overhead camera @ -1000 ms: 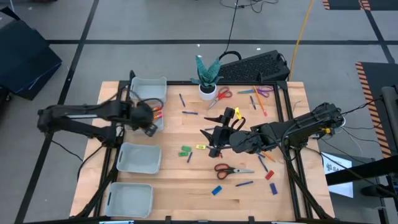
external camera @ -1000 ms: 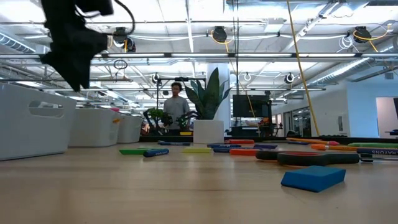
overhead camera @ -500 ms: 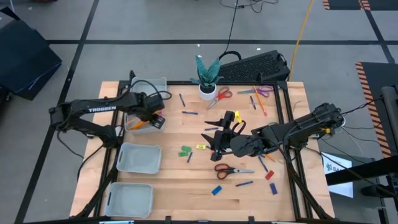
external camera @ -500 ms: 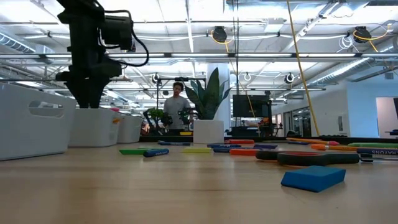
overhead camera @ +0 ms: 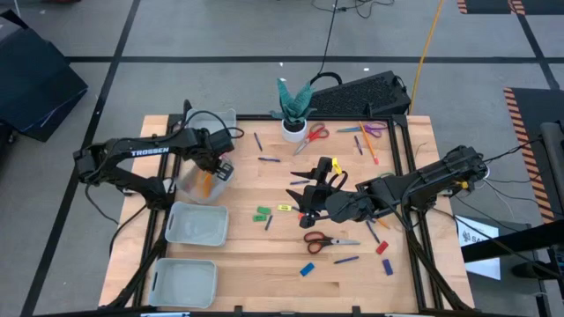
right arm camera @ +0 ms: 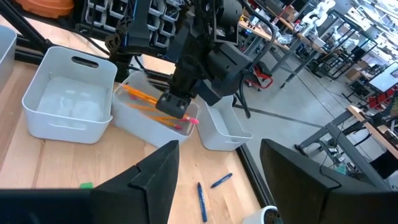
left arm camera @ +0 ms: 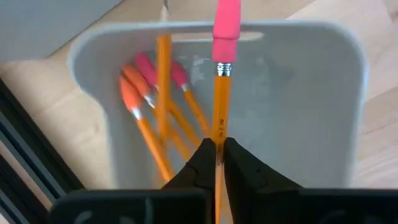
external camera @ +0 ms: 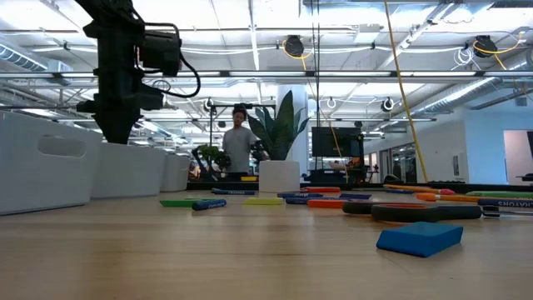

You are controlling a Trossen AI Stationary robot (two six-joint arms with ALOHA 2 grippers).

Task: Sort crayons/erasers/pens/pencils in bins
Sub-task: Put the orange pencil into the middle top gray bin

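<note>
Erasers and pens between bins (overhead camera: 197, 224) and scissors (overhead camera: 330, 239).

wooden table (overhead camera: 264, 255) with bins (overhead camera: 197, 224), scissors (overhead camera: 330, 239)

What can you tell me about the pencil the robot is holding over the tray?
The long thin orange pencil looks wooden, with a silver metal band and a pink rubber eraser tip at its far end. The left pincer is shut on its lower part, its dark fingers pressing both sides. It hangs over the pale grey-blue plastic bin, which already holds a few similar orange pencils with pink tips. Only the pincer touches it.
</note>
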